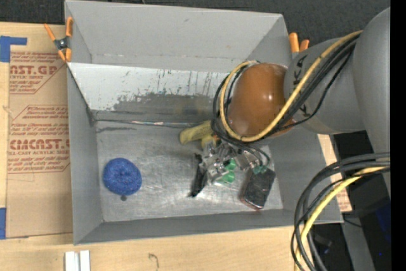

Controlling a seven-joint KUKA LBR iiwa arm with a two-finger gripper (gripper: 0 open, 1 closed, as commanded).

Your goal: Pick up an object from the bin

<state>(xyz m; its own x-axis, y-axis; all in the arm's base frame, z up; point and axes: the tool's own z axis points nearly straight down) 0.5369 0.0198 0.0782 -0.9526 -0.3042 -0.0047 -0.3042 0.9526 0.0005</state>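
The gripper (pixel 219 165) is low over the right part of the floor of the grey bin (pixel 171 35), its metal end down among a small cluster of things. Its own mechanism and the clutter beneath hide the tips, so it cannot be told whether it is open or closed, nor whether it grips anything. Right at its end lie a small green piece (pixel 229 168) and, just to the left, a slim black stick (pixel 198 182) that slants down toward the front wall. Both are so near the metal that touching and merely beside cannot be told apart. The arm comes in from the right and bends down into the bin. Its rounded orange cover (pixel 257 101) sits above the gripper, with yellow-and-black cables (pixel 317 66) looping round it. By count, the bin holds five things that can be made out. One is the green piece and one is the black stick. One dark flat slab (pixel 257 187) lies just right of the gripper, near the front right corner. One yellow curved thing (pixel 196 132) shows at the cover's left edge and is partly hidden by it. One fuzzy blue ball (pixel 122 176) rests well apart in the front left of the floor.
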